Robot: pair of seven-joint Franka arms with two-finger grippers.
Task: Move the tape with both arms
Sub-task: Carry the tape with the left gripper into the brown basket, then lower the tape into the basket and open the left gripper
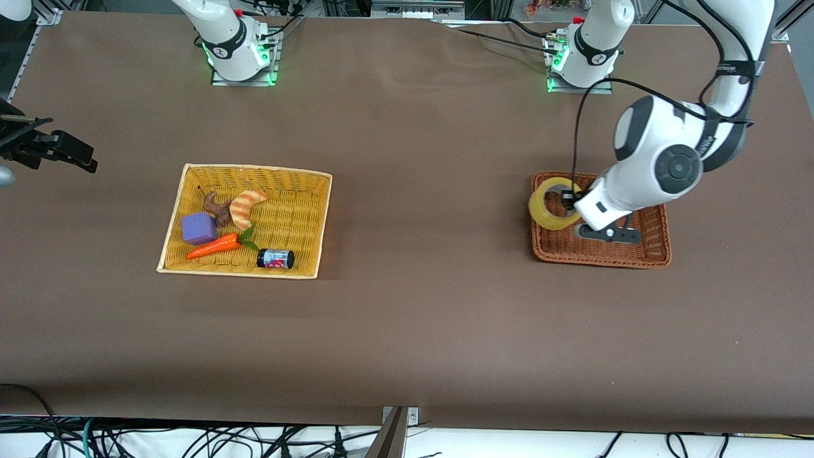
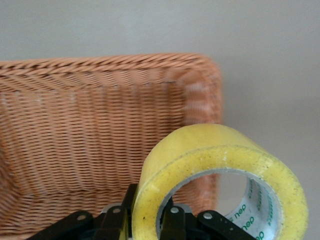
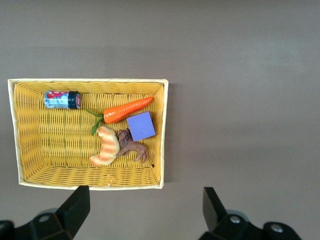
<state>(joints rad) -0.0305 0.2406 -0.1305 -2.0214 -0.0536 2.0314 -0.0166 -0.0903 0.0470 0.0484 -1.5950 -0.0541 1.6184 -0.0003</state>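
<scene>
One yellowish translucent tape (image 2: 220,172) roll, grey core, left jaws (image 2: 150,220) gripping.

right hand (image 3: 145,212) open | over table (image 3: 240,75) | beside yellow basket (image 3: 15,130)

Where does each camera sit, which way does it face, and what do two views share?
Front view: high across the table, facing both bases; shows the left arm, its left gripper gripping the tape over the brown basket.
Left wrist view: on the left wrist, looking along the fingers at tape and brown basket.
Right wrist view: high up, looking down past the open right gripper at the yellow basket.
Shared: front and left wrist views show the tape; front and right wrist views show the yellow basket.
</scene>
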